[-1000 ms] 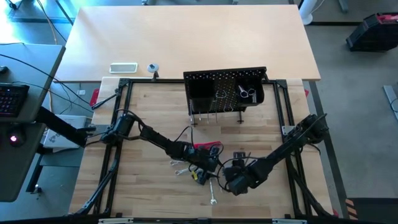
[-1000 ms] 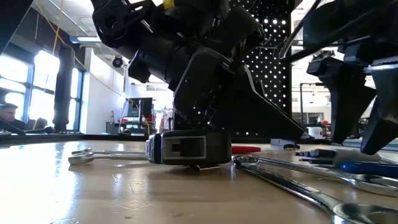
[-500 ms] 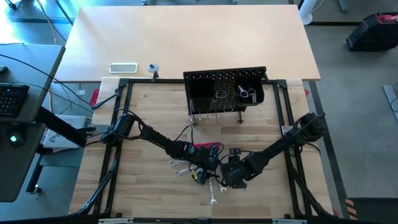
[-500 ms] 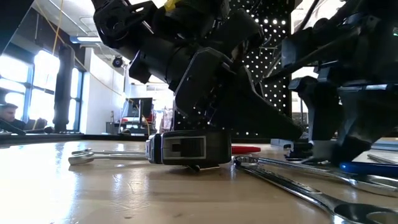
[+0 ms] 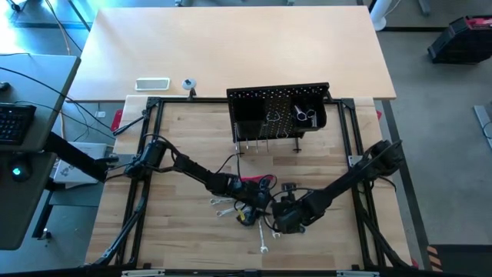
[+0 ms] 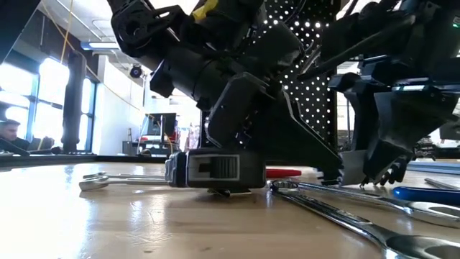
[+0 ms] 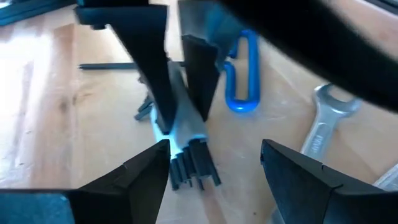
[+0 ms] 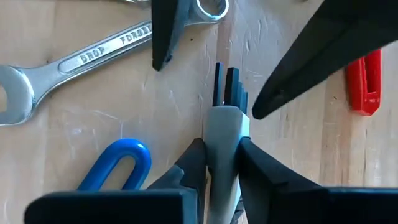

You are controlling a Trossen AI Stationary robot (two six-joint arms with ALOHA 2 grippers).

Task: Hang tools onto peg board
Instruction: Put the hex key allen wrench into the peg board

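Observation:
A bundle of black keys (image 8: 230, 84) in a grey holder (image 8: 224, 124) sits low at the table's near middle. My right gripper (image 8: 222, 144) is shut on it. My left gripper (image 7: 214, 147) faces it, open, one finger on each side of the keys' free ends (image 7: 193, 165) without touching them. A blue-looped tool (image 8: 118, 165), silver wrenches (image 8: 93, 56) (image 5: 263, 238) and a red-handled tool (image 8: 364, 81) lie flat on the wood around them. The black peg board (image 5: 277, 111) stands at the far middle with two silver tools (image 5: 306, 115) hanging on it. My right gripper pinches the grey holder's two sides (image 8: 214, 134) between its two fingers, which lie along the bundle. The black keys stick out past the fingertips toward my left gripper. I cannot tell whether the bundle still rests on the wood.
A black tubular frame (image 5: 154, 154) runs around the wooden work area. A white tray (image 5: 152, 83) and a small object (image 5: 189, 85) lie on the far tabletop. In the low view a person (image 6: 8, 133) sits in the room at the far left.
My right gripper has moved slightly toward the table's left edge, still beside my left gripper, and has shut on the grey holder of the key bundle. My left gripper has stayed open in place.

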